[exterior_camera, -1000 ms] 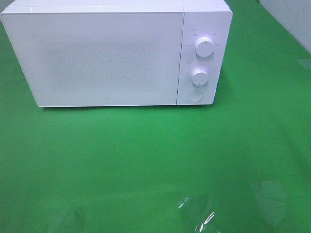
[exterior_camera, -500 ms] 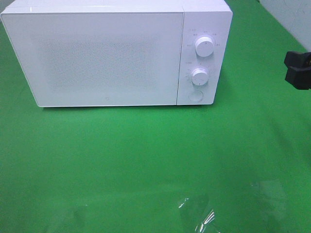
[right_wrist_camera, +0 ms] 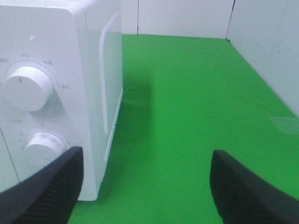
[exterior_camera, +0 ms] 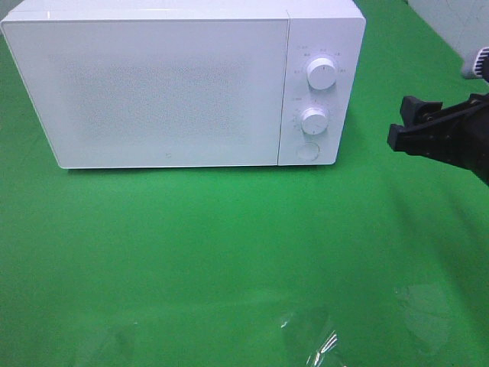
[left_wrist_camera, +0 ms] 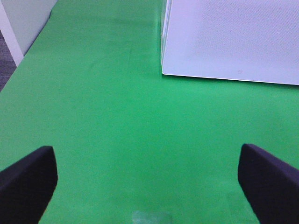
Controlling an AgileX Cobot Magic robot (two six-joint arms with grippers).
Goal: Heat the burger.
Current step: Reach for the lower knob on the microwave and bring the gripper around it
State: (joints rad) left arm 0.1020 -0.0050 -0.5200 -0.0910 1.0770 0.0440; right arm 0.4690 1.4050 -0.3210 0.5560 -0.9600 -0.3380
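Note:
The burger is out of view in every frame. A white microwave (exterior_camera: pixel 168 84) stands at the back of the green table with its door shut; it also shows in the left wrist view (left_wrist_camera: pixel 233 37) and the right wrist view (right_wrist_camera: pixel 46 93). My right gripper (exterior_camera: pixel 399 122) hovers open and empty just right of the microwave's control panel, level with the two knobs (exterior_camera: pixel 322 74) (exterior_camera: pixel 314 120). Its wrist view shows the gripper (right_wrist_camera: pixel 145 158) with jaws wide apart beside the knobs. My left gripper (left_wrist_camera: pixel 147 154) is open and empty over bare cloth, in front of the microwave's left corner.
A round button (exterior_camera: pixel 307 151) sits under the lower knob. White walls (right_wrist_camera: pixel 187 16) border the table behind and to the right. A shiny patch of clear film (exterior_camera: pixel 313 336) lies on the green cloth (exterior_camera: pixel 229 245) near the front edge.
My right gripper has come in from the right edge, moving left toward the microwave's control panel. The microwave has not changed.

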